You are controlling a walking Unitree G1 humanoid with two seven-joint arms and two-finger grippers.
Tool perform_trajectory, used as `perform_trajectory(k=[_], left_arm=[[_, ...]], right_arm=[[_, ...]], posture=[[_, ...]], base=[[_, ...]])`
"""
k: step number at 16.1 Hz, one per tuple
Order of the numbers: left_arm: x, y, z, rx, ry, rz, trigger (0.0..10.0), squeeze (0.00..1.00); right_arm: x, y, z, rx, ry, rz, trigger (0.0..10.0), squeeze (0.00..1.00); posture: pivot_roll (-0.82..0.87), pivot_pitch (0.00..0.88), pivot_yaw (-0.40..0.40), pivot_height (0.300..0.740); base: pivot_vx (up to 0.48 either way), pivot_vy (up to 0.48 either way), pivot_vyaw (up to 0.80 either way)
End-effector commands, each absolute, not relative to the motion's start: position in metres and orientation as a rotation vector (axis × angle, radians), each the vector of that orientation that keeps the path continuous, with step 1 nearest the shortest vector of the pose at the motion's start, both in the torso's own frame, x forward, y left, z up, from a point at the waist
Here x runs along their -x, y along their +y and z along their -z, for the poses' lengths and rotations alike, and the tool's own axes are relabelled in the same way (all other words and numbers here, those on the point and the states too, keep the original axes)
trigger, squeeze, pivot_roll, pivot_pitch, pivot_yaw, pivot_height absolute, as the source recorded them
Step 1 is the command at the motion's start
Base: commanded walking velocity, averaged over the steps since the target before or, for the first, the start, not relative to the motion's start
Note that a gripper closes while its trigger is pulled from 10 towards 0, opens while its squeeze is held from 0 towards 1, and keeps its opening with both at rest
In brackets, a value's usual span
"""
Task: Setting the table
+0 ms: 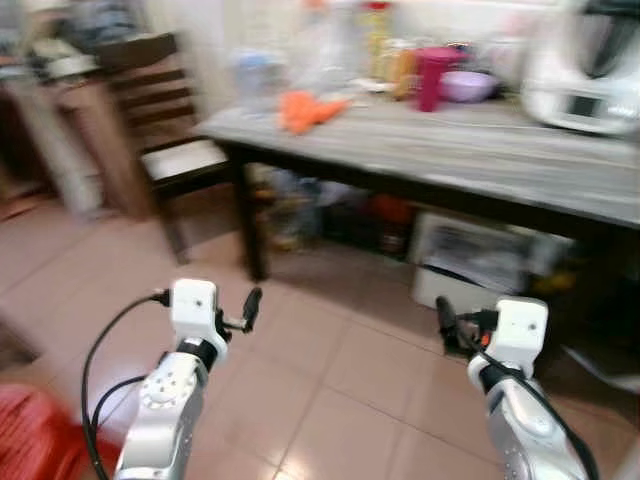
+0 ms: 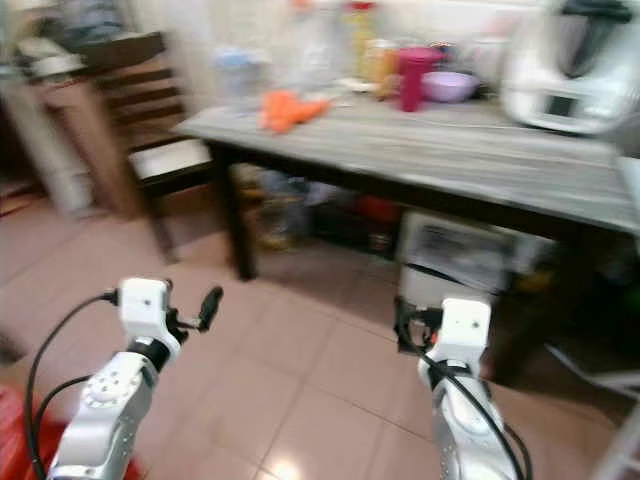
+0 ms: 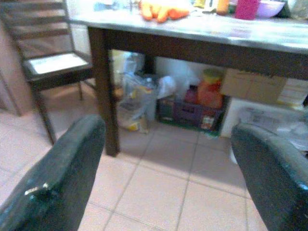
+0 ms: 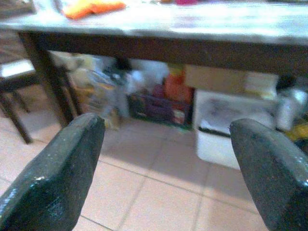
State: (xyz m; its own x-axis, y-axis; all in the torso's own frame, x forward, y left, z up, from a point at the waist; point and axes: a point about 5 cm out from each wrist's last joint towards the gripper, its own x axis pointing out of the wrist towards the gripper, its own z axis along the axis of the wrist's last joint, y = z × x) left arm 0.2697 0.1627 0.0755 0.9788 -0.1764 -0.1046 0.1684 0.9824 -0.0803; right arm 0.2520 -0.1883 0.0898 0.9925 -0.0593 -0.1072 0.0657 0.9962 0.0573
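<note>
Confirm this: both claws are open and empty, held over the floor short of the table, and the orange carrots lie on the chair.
Wrong on one point: the orange carrots lie on the table, not the chair, as the left eye view shows. Both claws, left and right, are open and empty over the floor.

Pinkish tiled floor (image 1: 330, 380) runs under dark-legged table (image 1: 520, 160) with grey wood-grain top. Dark wooden chair (image 1: 165, 150) with pale seat stands beside table's corner. Bags and dark crate (image 3: 190, 110) crowd floor beneath table, white bin (image 4: 226, 130) alongside. Pale wall (image 1: 270, 20) behind. Scene blurred.
</note>
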Motion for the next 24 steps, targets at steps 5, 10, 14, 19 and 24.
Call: perform_trajectory(k=[5, 10, 14, 19, 24], left_arm=[[-0.270, 0.152, -0.093, 0.078, 0.031, 0.244, 10.0, 0.00], [-0.262, 0.155, -0.099, 0.069, 0.012, 0.263, 10.0, 0.00], [-0.259, 0.155, -0.096, 0.070, 0.034, 0.270, 10.0, 0.00], [-0.264, 0.154, -0.101, 0.075, 0.025, 0.262, 10.0, 0.00], [-0.268, 0.152, -0.104, 0.079, 0.023, 0.260, 10.0, 0.00]], right_arm=[[-0.251, -0.195, -0.107, 0.009, 0.036, 0.118, 10.0, 0.00], [-0.236, -0.195, -0.114, 0.056, 0.008, 0.121, 10.0, 0.00], [-0.233, -0.192, -0.114, 0.054, 0.024, 0.103, 10.0, 0.00], [-0.236, -0.190, -0.118, 0.043, 0.011, 0.090, 10.0, 0.00], [-0.239, -0.188, -0.122, 0.050, -0.007, 0.086, 10.0, 0.00]], posture=[[-0.21, 0.000, 0.032, 0.740], [-0.22, 0.010, 0.043, 0.740], [-0.22, 0.018, 0.039, 0.740], [-0.21, 0.021, 0.040, 0.740], [-0.21, 0.030, 0.049, 0.740]], base=[[0.000, 0.000, 0.00], [0.000, -0.354, -0.74], [0.000, -0.240, -0.80], [0.000, -0.384, -0.69], [0.000, -0.480, 0.00]])
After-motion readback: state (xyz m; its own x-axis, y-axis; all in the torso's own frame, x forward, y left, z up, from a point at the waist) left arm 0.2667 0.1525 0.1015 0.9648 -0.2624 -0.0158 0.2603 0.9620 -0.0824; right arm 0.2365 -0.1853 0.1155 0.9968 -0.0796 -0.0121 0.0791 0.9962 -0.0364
